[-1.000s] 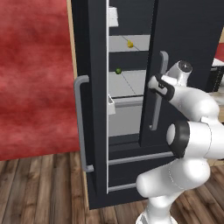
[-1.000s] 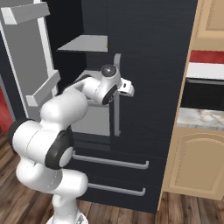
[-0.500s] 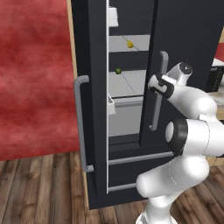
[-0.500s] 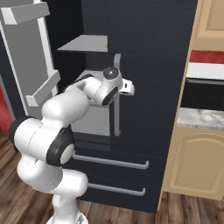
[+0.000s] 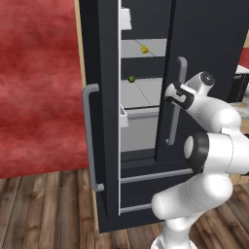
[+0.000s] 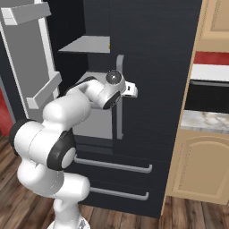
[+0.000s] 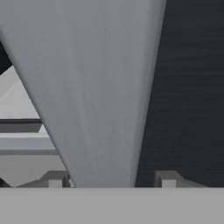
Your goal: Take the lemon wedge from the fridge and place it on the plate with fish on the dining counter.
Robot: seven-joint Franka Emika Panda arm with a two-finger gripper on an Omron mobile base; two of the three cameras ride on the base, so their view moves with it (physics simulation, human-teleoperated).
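Hand (image 7: 105, 180): fingers (image 7: 54, 178) straddle the right door's bar handle (image 7: 94, 87), not visibly pressed on it; placed to pull the door open.
Fridge (image 5: 141, 29): left door ajar, shelves exposed.
Lemon wedge (image 5: 144, 49): on an upper shelf, beyond and above the hand.
Green ball (image 5: 131, 78): one shelf lower.

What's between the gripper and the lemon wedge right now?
The right fridge door, still closed. The gripper straddles its grey bar handle on the outside; the lemon wedge sits on a shelf inside, behind that door, above the green ball.
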